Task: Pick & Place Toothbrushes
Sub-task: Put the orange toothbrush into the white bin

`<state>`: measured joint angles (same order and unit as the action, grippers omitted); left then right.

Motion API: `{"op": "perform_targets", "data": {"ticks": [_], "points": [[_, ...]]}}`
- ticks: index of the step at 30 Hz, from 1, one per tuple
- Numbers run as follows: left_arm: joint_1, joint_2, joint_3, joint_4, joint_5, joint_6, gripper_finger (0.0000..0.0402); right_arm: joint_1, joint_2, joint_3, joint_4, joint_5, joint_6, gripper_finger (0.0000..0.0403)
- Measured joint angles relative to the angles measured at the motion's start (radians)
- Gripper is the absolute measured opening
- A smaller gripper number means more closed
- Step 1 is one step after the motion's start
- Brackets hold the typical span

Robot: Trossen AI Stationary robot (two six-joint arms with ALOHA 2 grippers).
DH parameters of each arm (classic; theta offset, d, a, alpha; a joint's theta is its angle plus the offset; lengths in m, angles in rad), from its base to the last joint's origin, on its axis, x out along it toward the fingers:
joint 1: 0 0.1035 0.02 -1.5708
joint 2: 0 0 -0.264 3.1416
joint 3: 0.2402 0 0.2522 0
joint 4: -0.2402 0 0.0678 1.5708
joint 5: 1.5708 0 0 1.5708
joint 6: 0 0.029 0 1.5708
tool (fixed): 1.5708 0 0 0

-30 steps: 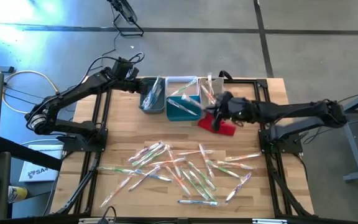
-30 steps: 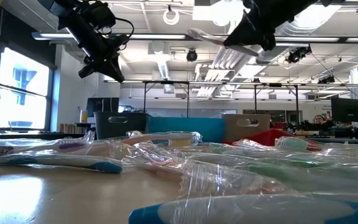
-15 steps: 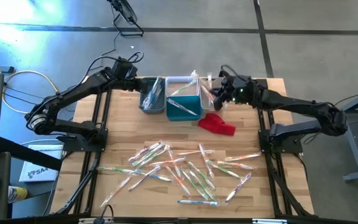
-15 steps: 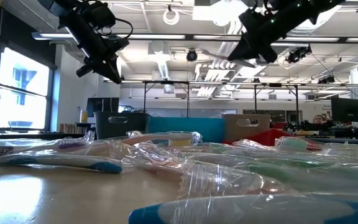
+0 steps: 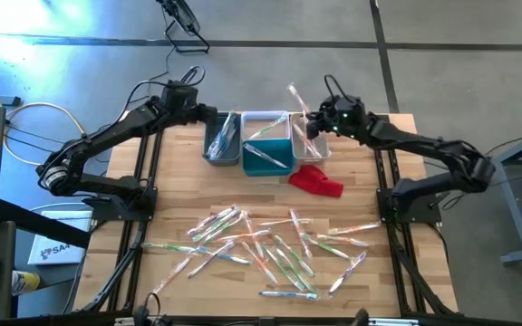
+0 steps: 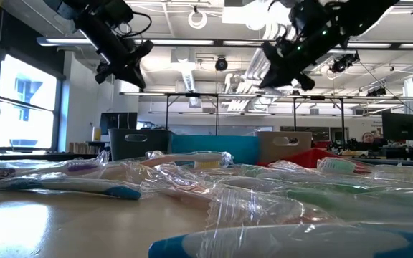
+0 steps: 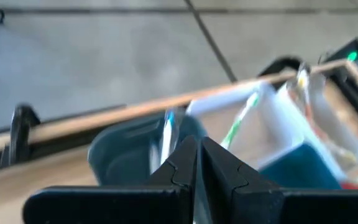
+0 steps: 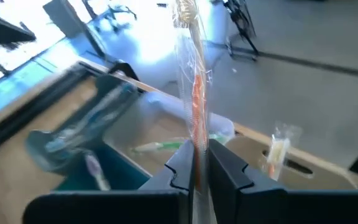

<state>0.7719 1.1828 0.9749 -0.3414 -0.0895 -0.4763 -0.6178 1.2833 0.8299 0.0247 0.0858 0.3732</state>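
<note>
Many wrapped toothbrushes (image 5: 270,249) lie strewn over the near half of the wooden table. My right gripper (image 5: 314,125) hangs above the rightmost of three bins at the far edge, shut on an orange-handled toothbrush (image 8: 193,74) in a clear wrapper. My left gripper (image 5: 205,114) hovers shut and empty just beyond the grey bin (image 5: 222,142), which holds a few toothbrushes. In the left wrist view its fingers (image 7: 185,165) are pressed together with nothing between them. My right gripper pinches the wrapped orange toothbrush between its two fingers at the handle's lower part (image 8: 196,144). The brush runs along the fingers and sticks out past their tips, its head end (image 5: 292,90) pointing toward the far edge. It is lifted clear above the bins.
A teal and white bin (image 5: 266,145) stands between the grey bin and the pale bin (image 5: 308,143); each holds toothbrushes. A red cloth (image 5: 316,180) lies just in front of them. Black frame rails (image 5: 390,181) run along the table's sides.
My right gripper has swung from above the red cloth toward the far edge, over the rightmost bin, rolling as it went and keeping the orange toothbrush in its hold. My left gripper has tipped its fingers upward while staying by the grey bin.
</note>
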Motion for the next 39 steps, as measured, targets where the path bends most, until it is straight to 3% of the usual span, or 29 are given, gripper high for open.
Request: {"op": "perform_targets", "data": {"ticks": [12,19,25,39], "points": [[0.001,0.0,0.0,0.207,-0.071,0.215,0.0019,0.003,0.131,-0.004,-0.013,0.152,0.132,0.002],[0.001,0.0,0.0,0.237,-0.071,0.291,0.0019,0.011,0.132,-0.13,0.115,0.2,0.247,0.002],[0.001,0.007,0.0,0.272,-0.086,0.3,0.0019,0.016,0.132,-0.24,0.256,0.256,0.34,0.002],[0.001,0.097,-0.001,0.364,-0.086,0.297,0.0019,0.037,0.132,-0.307,0.297,0.282,0.333,0.002]]}}
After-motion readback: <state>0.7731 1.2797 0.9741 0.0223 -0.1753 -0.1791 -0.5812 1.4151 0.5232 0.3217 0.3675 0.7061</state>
